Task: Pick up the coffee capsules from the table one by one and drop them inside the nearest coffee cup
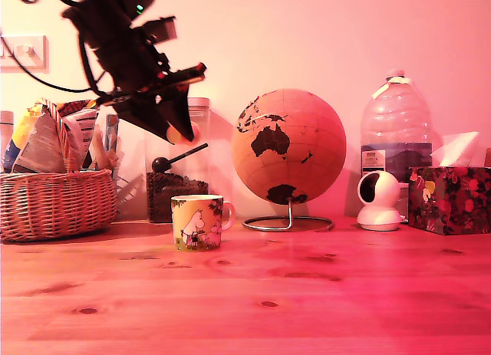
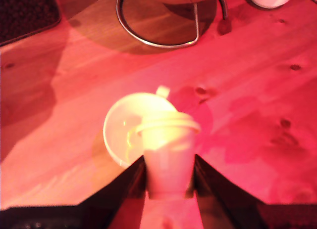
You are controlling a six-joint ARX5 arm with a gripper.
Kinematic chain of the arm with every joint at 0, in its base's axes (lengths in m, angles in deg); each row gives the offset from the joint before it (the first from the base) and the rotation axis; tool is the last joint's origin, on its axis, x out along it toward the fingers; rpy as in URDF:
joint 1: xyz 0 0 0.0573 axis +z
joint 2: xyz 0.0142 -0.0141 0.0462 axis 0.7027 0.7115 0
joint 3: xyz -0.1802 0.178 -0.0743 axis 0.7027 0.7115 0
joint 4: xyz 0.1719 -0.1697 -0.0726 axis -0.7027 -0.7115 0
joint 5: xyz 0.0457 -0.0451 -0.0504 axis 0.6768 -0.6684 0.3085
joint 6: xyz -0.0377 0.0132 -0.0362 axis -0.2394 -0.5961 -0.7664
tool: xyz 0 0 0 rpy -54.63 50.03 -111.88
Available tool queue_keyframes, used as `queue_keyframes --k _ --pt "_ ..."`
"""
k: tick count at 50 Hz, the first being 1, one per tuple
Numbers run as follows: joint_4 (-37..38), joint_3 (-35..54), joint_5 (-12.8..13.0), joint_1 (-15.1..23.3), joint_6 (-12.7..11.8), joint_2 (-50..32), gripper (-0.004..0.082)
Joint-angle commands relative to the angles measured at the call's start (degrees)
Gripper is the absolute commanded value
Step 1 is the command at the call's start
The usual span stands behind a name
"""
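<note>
Coffee capsule [image 2: 167, 152] is clamped between your gripper [image 2: 168, 177] fingers, rim forward, directly above the coffee cup [image 2: 124, 132]; release straight down.

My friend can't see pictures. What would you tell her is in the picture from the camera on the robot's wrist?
The gripper holds a pale coffee capsule just above an open coffee cup. The cup stands on a reddish wooden table, and the globe's metal ring stand lies farther back.
</note>
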Motion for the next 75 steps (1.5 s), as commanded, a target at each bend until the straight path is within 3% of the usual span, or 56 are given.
queue_keyframes --k 1,36,75 --pt "-1.20 -1.90 -0.11 0.26 0.37 2.71 0.0102" --pt "-6.58 -12.33 -0.13 1.40 1.44 16.46 0.0102" --pt "-6.51 -13.16 -0.02 1.62 2.95 18.10 0.0113"
